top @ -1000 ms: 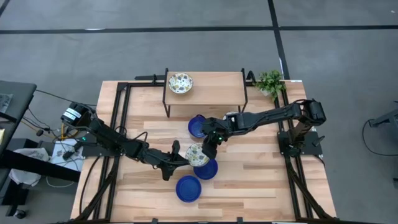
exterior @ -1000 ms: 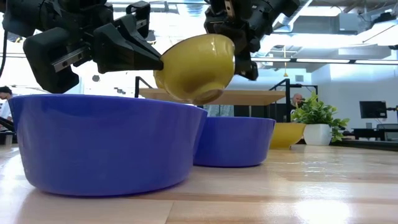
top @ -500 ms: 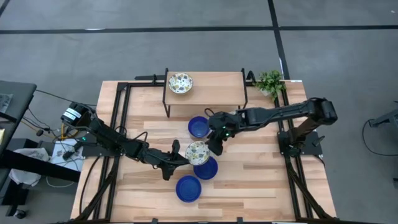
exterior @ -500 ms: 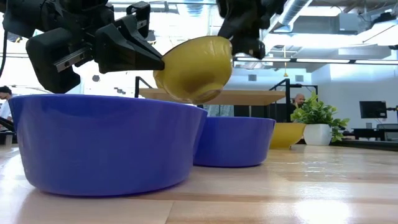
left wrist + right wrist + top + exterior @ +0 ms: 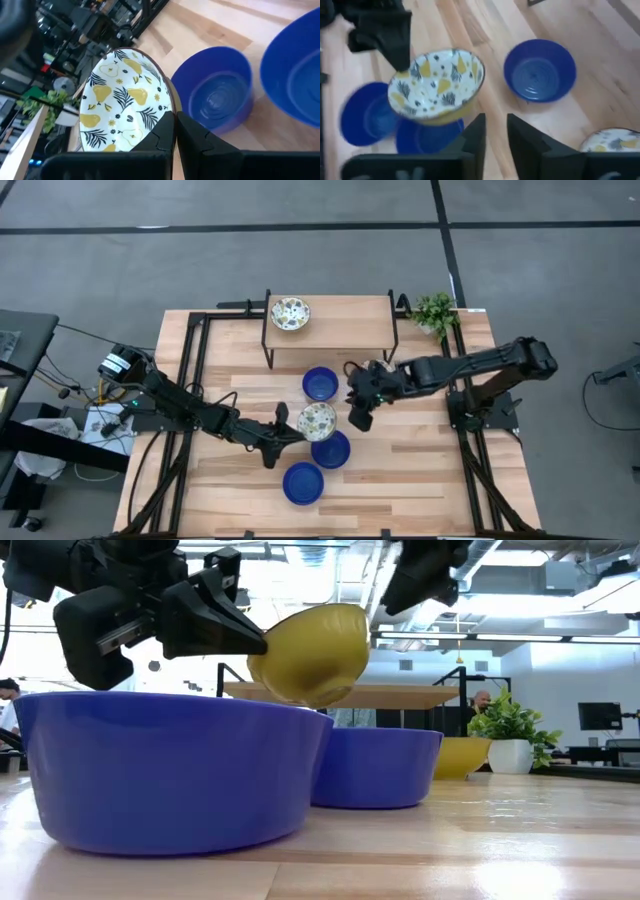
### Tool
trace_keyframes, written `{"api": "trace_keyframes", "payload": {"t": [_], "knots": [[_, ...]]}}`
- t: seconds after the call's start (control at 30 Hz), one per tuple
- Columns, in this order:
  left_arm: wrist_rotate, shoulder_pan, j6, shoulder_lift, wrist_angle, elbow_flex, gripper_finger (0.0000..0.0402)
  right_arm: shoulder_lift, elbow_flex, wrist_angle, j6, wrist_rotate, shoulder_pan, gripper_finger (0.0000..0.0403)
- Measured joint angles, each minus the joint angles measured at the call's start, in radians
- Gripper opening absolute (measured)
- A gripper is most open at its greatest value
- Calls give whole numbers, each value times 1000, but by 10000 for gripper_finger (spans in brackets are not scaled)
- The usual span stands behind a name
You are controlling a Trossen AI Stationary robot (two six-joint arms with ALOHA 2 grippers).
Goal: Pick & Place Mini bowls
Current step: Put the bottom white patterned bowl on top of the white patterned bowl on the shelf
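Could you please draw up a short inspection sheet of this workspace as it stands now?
Surface: wooden table, with a small raised shelf at the back.
Job's things: three blue bowls on the table; one patterned bowl on the shelf; another patterned bowl held tilted in the air.
Clutter: potted plant at the corner.
Grippers: left gripper shut on the airborne bowl's rim; right gripper beside it, empty.
Cables: bundle off the table's left edge.
Surroundings: grey floor; a person far behind.
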Motion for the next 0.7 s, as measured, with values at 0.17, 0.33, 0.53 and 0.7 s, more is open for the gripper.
{"api": "trace_keyframes", "payload": {"t": [0.17,0.33,0.53,0.7], "knots": [[-20,0,-34,0,0,0,10,0,0,-21,0,58,62,7],[-48,2,-50,0,0,0,10,0,0,-42,17,151,108,2],[-86,2,-53,0,0,0,10,-24,-14,-61,27,217,148,1],[-86,2,-53,0,0,0,10,-81,-86,-18,50,223,153,0]]}}
